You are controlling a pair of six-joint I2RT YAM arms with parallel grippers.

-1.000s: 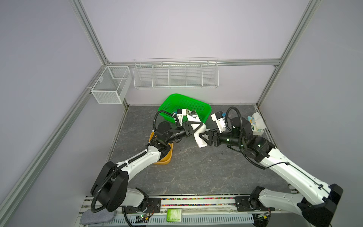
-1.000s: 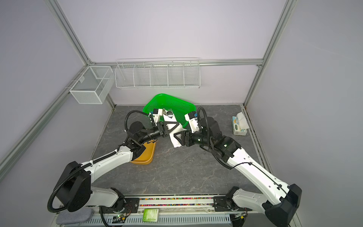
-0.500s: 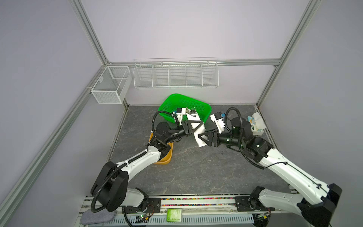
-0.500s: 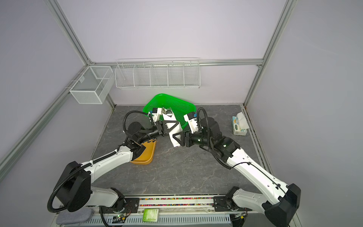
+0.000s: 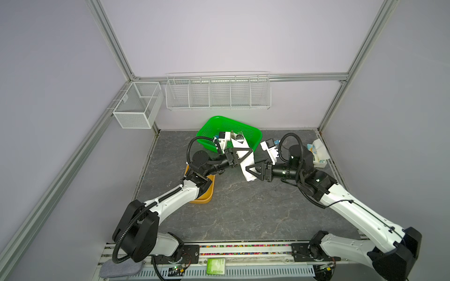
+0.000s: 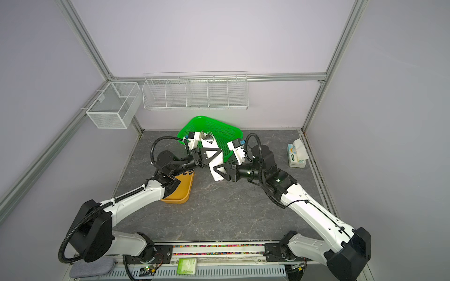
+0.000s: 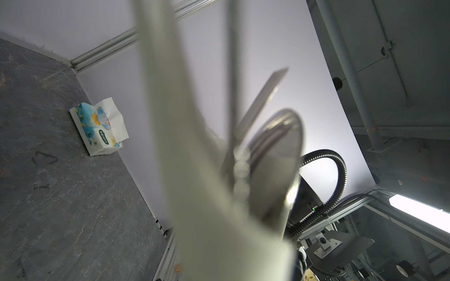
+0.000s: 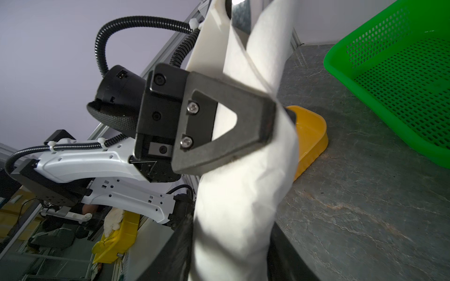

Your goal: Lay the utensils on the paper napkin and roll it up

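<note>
The paper napkin [image 5: 246, 159] [image 6: 216, 158] is rolled around the utensils and hangs slanted in the air above the table, in front of the green basket. A spoon bowl [image 5: 239, 139] [image 6: 209, 138] sticks out of its upper end. In the left wrist view the spoon [image 7: 275, 158] and a flat knife blade [image 7: 264, 97] poke out of the blurred roll [image 7: 194, 146]. My left gripper [image 5: 249, 153] [image 6: 220, 153] is shut on the upper part of the roll. My right gripper [image 5: 246, 169] [image 6: 215, 170] [image 8: 231, 255] has its fingers pressed on both sides of the lower part [image 8: 243, 206].
A green perforated basket [image 5: 253, 136] [image 8: 389, 73] stands just behind the roll. An orange tray [image 5: 207, 194] [image 8: 314, 131] lies under the left arm. A blue-and-white tissue pack [image 5: 317, 153] [image 7: 97, 129] sits at the right wall. Wire racks [image 5: 219, 95] hang on the back wall.
The right gripper's jaws have come in onto the lower part of the roll. Both arms and the roll have stayed almost where they were.
</note>
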